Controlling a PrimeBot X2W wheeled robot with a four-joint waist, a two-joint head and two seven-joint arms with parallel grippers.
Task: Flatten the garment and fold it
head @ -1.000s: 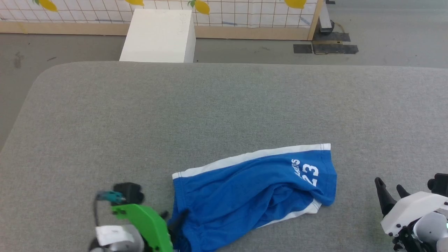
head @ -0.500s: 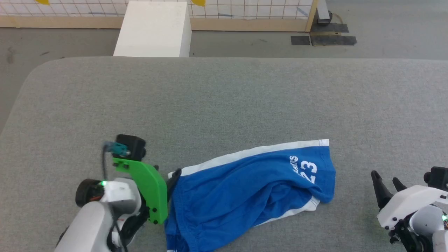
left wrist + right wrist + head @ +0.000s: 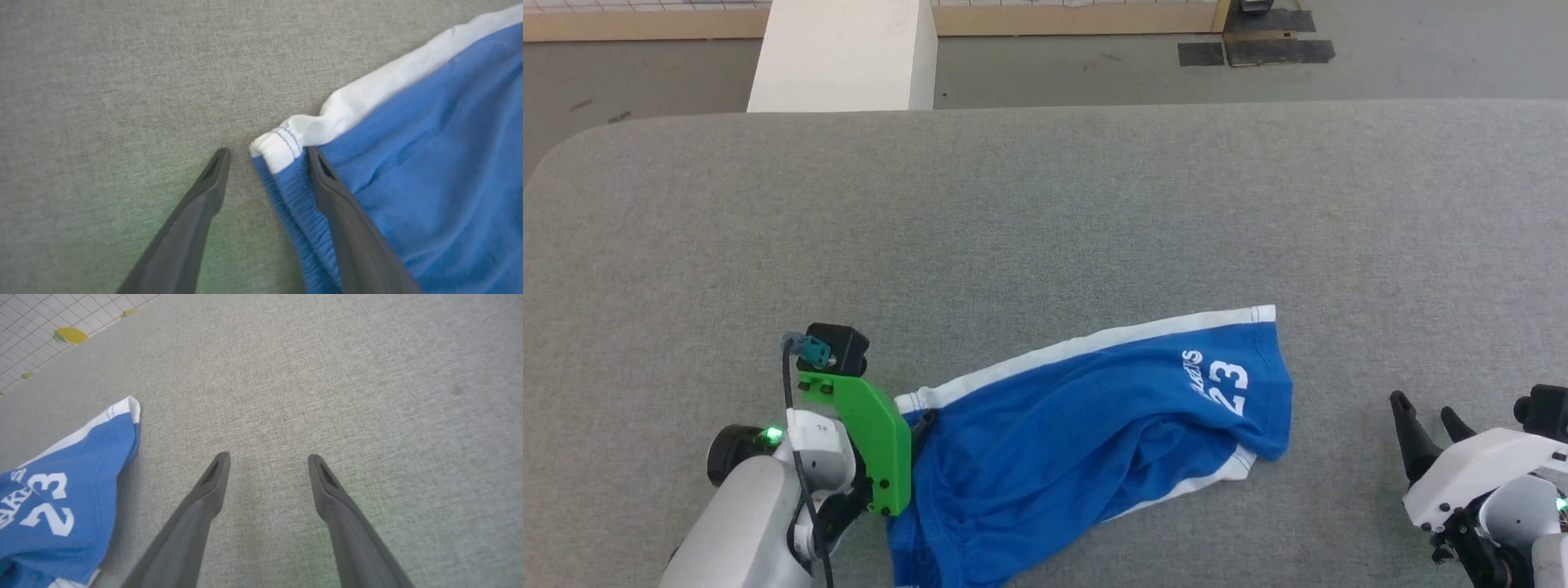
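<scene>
Shorts (image 3: 1086, 433) lie rumpled on the table (image 3: 1045, 204), waistband corner between the left gripper's (image 3: 267, 154) spread fingers, one seemingly resting on fabric. Right gripper (image 3: 267, 457) gapes wide, shorts well off its left.

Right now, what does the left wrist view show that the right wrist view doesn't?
Left wrist view: the open left pincer straddling the garment at its elastic waistband corner, where the white stripe ends. Right wrist view: the open right pincer over the bare grey table, the 23 print to its left, and a lemon-patterned wall beyond. Both: the blue garment lying on that table.
</scene>
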